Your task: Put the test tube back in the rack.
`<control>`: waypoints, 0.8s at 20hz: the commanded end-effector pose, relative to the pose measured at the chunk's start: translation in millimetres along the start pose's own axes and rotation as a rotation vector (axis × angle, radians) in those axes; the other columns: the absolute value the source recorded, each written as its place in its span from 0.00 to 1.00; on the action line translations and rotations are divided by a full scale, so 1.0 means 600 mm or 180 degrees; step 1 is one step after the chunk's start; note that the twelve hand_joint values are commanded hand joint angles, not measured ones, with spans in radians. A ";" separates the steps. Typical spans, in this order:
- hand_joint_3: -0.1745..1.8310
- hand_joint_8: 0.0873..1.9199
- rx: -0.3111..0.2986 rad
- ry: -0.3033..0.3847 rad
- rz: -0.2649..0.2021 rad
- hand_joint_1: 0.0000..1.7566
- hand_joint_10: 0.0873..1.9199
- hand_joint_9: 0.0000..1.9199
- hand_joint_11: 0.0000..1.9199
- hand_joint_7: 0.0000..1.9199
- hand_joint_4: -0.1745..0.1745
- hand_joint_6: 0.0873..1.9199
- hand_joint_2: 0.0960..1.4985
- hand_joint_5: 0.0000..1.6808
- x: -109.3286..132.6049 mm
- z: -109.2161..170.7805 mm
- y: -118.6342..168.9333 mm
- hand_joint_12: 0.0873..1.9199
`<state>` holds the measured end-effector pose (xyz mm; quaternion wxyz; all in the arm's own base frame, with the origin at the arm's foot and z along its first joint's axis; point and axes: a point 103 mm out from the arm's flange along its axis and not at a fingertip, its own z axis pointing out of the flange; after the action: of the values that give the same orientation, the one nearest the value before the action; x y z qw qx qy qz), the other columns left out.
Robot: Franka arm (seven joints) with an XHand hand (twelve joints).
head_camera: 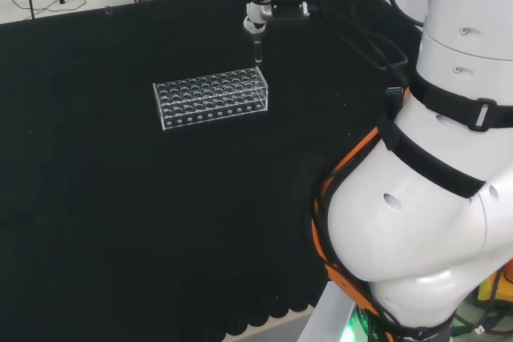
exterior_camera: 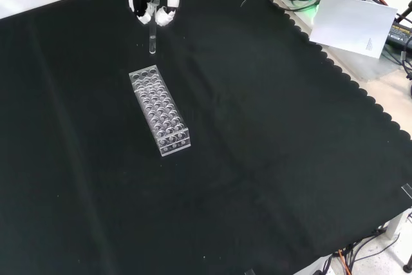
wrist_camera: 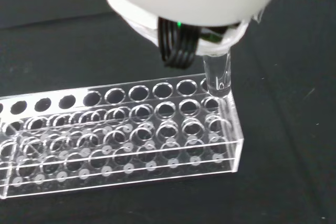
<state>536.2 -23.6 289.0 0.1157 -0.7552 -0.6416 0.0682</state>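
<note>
A clear plastic rack with several rows of holes lies on the black cloth. My hand hangs above the rack's right end in the head view, its far end in the front view. Its fingers pinch a clear test tube, which hangs upright. In the wrist view the tube's rounded tip sits just over a corner hole of the rack; I cannot tell whether it touches the rim.
The white arm links fill the right of the head view. Beyond the cloth's scalloped edge, a white sheet and cables lie at the front view's top right. Black cloth spreads around the rack.
</note>
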 end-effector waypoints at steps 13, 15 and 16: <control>0.53 0.31 0.0147 -0.0073 -0.0025 0.76 0.39 0.81 0.68 0.72 0.00 0.31 0.29 0.79 0.007 0.040 0.012 0.52; 0.53 0.31 0.0166 -0.0067 -0.0011 0.76 0.39 0.81 0.68 0.72 0.00 0.31 0.29 0.79 0.002 0.045 0.013 0.52; 0.53 0.31 0.0174 -0.0059 -0.0007 0.76 0.39 0.81 0.68 0.72 0.00 0.31 0.29 0.79 0.002 0.047 0.013 0.52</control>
<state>537.9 -17.3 263.5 0.1271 -0.7483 -0.6448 0.0899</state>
